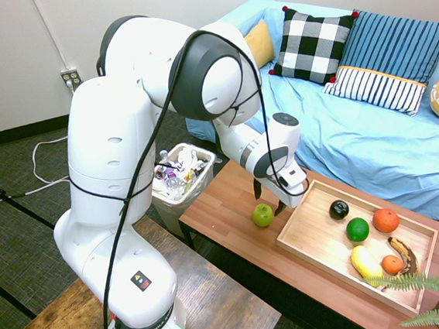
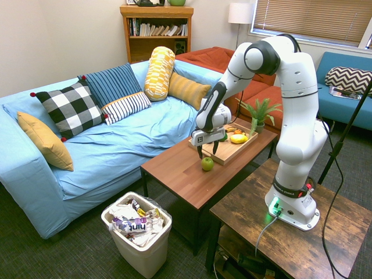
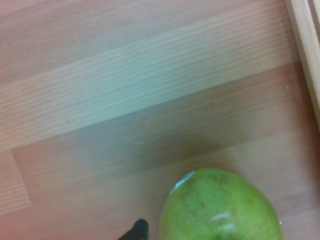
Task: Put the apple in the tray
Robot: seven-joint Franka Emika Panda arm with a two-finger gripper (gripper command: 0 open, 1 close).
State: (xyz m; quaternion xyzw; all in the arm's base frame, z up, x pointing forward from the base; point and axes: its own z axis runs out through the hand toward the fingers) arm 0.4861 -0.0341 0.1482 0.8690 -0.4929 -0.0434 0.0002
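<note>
My gripper [image 2: 207, 153] points straight down, jaws spread wide and holding nothing, just above the apple [image 2: 207, 164]. The apple sits on the wooden table [image 1: 233, 225], just beside the tray [image 1: 312, 241] and outside it. Other fruit lies in the tray.

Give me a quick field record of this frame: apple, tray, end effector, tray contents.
apple: on the wood table, outside the tray, beside its near end
tray: light wood, on the same table
end effector: open, pointing down just above the apple, holding nothing
tray contents: dark round fruit, green round fruit, two orange fruits, yellow fruit, browned banana
task state: apple not yet grasped
</note>
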